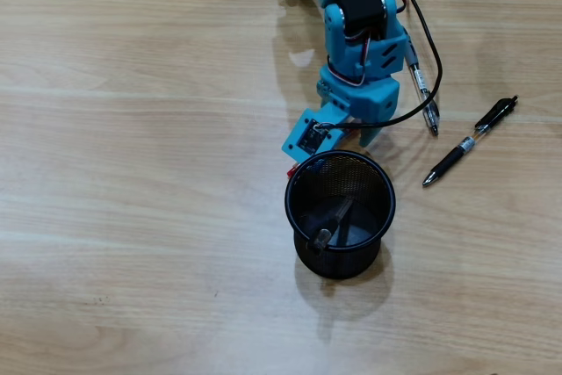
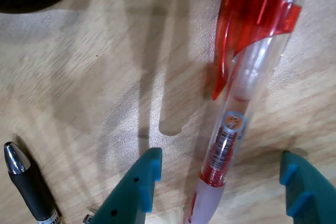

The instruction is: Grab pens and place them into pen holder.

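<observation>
A light wood-grain table (image 1: 132,173) carried everything. On it stood the black mesh pen holder (image 1: 339,210), with a black pen (image 1: 470,141) and a grey-and-clear pen (image 1: 422,90) lying to its upper right in the overhead view. In the wrist view a red-and-clear pen (image 2: 242,103) lay flat on the wood.

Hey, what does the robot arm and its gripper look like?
The arm is bright blue plastic with rows of small round holes on its top part and black blocks set at the joints. A black cable loops beside it. The gripper has two teal fingers.

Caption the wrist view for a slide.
Open jaws straddle the red pen lying on the table; a black pen tip shows at lower left.
</observation>
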`<state>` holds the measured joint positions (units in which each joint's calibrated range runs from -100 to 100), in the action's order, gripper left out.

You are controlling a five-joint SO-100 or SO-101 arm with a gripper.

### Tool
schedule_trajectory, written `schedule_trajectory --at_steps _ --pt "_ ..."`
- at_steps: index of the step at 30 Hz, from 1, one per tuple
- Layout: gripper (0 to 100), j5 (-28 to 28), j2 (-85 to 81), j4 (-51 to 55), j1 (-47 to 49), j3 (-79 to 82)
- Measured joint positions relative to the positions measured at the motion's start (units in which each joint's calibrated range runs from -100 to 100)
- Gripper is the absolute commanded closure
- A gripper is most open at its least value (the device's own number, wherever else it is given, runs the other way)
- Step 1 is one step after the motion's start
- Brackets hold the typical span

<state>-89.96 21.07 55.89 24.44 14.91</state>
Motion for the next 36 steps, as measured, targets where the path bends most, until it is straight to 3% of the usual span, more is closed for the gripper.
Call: schedule_trajectory --at_steps 5,11,24,36 --pt "78 -0.1 0.0 0.0 0.0 0.0" --pt "98 -0.1 0.0 -0.1 -0.4 0.0" --pt "98 -0.2 0.1 -1.1 -0.4 0.7" --pt "98 2.0 -10.0 25.1 -7.5 3.0"
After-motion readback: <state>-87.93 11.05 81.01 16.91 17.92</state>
